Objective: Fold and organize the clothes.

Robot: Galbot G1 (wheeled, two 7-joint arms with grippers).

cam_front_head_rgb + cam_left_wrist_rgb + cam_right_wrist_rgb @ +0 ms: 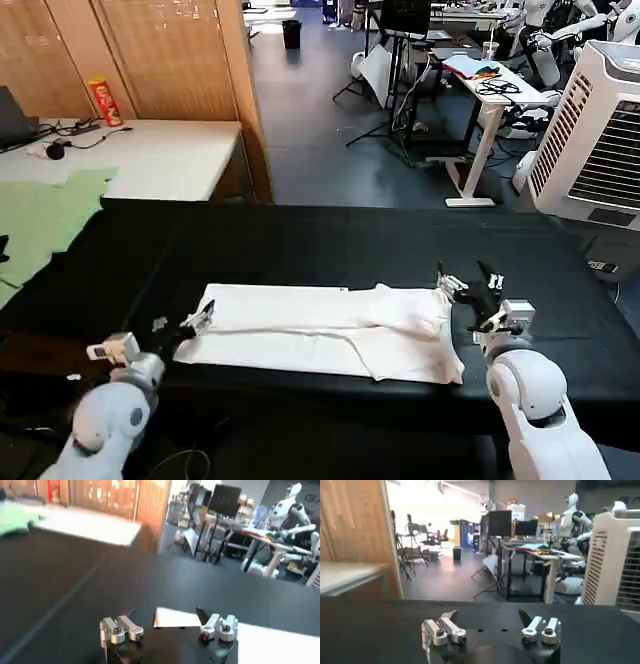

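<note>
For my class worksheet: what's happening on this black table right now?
A two-armed robot is folding a white T-shirt that lies in a long, partly folded strip on the black table. The left gripper is open at the shirt's left end, and the right gripper is open beside its right end. Neither grips the cloth. A pale green garment lies off to the left.

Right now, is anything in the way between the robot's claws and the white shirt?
Nothing visible. The left gripper sits open at one end of the white T-shirt, and the right gripper is open by the other end. Only bare black table surrounds it.
</note>
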